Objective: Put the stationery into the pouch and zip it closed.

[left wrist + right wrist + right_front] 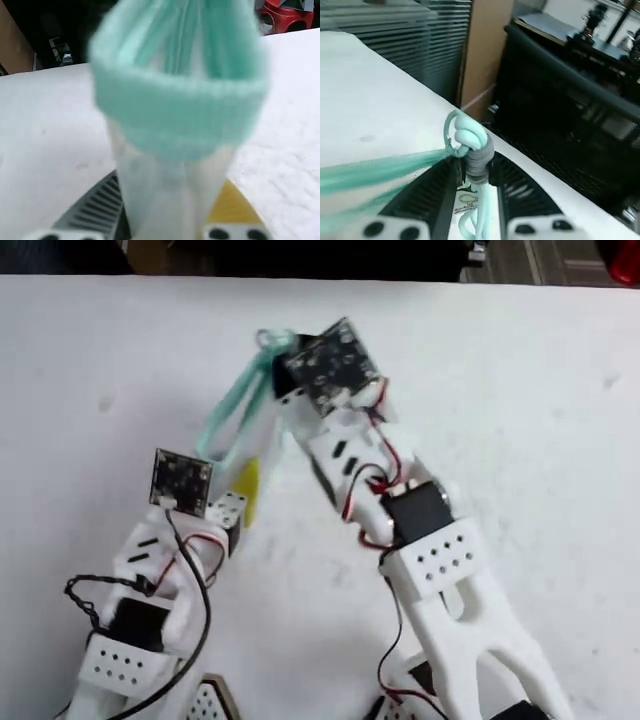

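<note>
— Where's the pouch?
— The pouch (232,412) is stretched between the two arms, toward the far edge of the worktop (520,390).
— And the grippers?
— The left gripper (167,205) is clamped on its clear body. The right gripper (472,190) pinches the zip cord (475,150) at the pouch's far end.

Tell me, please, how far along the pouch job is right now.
Done: unclear; what the pouch holds is too blurred to tell. In hand: the left claw grips it, and the right claw pinches its teal zip cord. Left: the zip's state is hidden, so closing it probably remains.
</note>
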Motion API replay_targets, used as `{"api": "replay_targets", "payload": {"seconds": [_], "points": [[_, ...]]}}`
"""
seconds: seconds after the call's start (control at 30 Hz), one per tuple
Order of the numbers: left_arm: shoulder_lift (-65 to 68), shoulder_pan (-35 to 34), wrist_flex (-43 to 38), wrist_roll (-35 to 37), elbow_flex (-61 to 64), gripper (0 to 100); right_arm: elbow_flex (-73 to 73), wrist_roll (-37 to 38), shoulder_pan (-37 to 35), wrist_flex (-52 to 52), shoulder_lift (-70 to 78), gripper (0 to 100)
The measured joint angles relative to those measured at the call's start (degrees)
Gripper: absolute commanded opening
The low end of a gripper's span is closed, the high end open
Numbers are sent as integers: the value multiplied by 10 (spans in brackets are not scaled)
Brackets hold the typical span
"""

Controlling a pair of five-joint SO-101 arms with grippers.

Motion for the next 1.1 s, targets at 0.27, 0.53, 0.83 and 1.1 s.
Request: {"api": "replay_targets", "payload": {"seconds": [0.27, 0.53, 0.83, 1.1], "points": [[0, 3, 0, 0, -1, 143, -99, -1, -47, 42, 55, 263], [0, 5, 0, 0, -1, 65, -145, -2, -53, 65, 62, 230], [0, 39, 0, -57, -1, 42, -241, -2, -33, 104, 143, 176], [0, 39, 0, -57, -1, 41, -286, -53, 25, 424, 76, 181]]}}
